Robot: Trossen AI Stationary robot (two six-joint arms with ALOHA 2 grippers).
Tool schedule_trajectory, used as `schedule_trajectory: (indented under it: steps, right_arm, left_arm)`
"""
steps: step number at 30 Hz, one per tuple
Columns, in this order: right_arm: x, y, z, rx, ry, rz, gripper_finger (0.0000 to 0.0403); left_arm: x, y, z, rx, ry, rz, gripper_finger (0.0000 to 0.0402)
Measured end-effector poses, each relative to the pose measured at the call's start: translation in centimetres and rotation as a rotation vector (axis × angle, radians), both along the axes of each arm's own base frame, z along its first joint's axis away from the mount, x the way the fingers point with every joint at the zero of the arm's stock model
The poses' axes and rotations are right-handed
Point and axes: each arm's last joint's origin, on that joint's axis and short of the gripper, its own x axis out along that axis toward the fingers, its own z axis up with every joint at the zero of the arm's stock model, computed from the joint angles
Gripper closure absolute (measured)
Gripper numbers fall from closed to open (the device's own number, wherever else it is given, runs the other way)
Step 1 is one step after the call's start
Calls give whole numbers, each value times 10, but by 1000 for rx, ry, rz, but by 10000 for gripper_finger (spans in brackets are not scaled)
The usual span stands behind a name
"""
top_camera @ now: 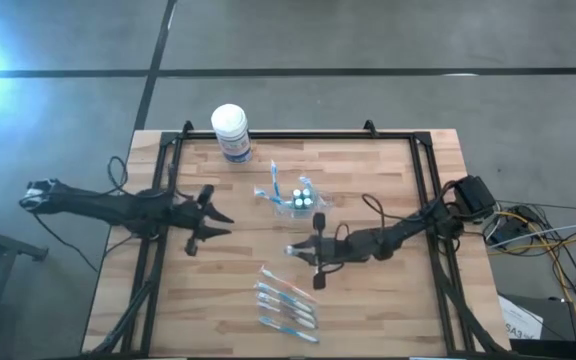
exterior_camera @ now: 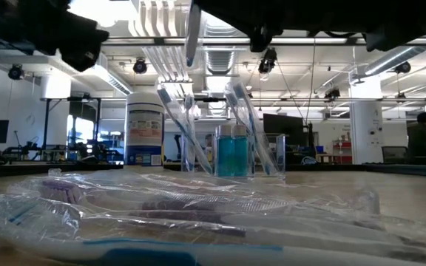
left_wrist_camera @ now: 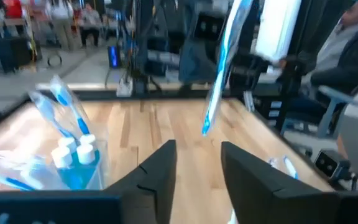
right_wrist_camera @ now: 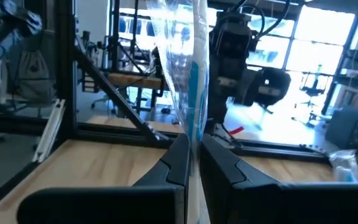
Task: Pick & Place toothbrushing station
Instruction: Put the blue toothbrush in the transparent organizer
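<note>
While lidded tub (top_camera: 231,131) behind — cup (top_camera: 295,203)

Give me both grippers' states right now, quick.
Left gripper: open, holding nothing.
Right gripper: shut on a wrapped toothbrush, held upright above the table.

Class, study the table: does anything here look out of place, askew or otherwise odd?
Nothing is spilled or damaged. The clear cup stands upright with toothbrushes leaning out at mixed angles. More wrapped toothbrushes lie loose in an uneven row at the near edge. The right gripper pinches a wrapped toothbrush upright.
</note>
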Motion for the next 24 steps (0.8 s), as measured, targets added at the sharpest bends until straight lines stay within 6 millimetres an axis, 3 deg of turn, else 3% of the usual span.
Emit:
schedule_trajectory:
  steps: [6,11,24]
  right_arm:
    - [2,-5,3,16,-23,-18,385]
    - [2,-5,5,20,-47,-18,385]
    - [8,-5,16,-14,-80,-58,385]
  left_arm:
    - [32,-5,9,-1,101,-34,216]
    - [58,-8,28,34,95,-45,188]
    - [104,-16,54,73,77,-100,172]
